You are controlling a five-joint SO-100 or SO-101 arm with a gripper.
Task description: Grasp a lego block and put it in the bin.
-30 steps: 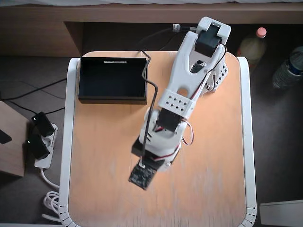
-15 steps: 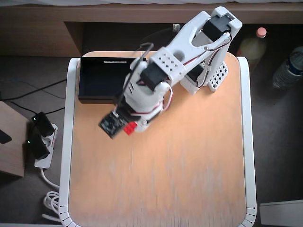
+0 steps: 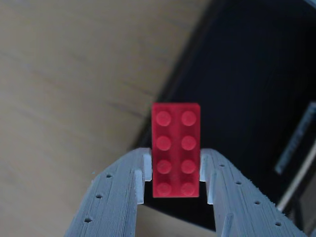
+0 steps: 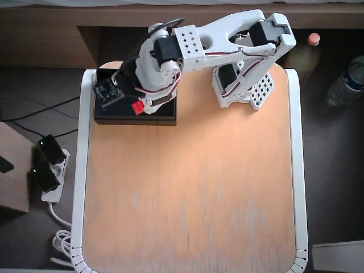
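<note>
Wrist view: tool (image 3: 175, 183) gripping the brick (image 3: 176, 149).
Fingers are pinching its lower half, and it's hanging over the bin (image 4: 111, 114) at the table's (image 4: 193, 193) far-left corner.

Count on the desk (image 4: 193, 193): one red lego block (image 3: 176, 149), one black bin (image 4: 136, 116), one robot arm (image 4: 227, 48). Beyond the desk's right edge: two bottles (image 4: 348, 82).
</note>
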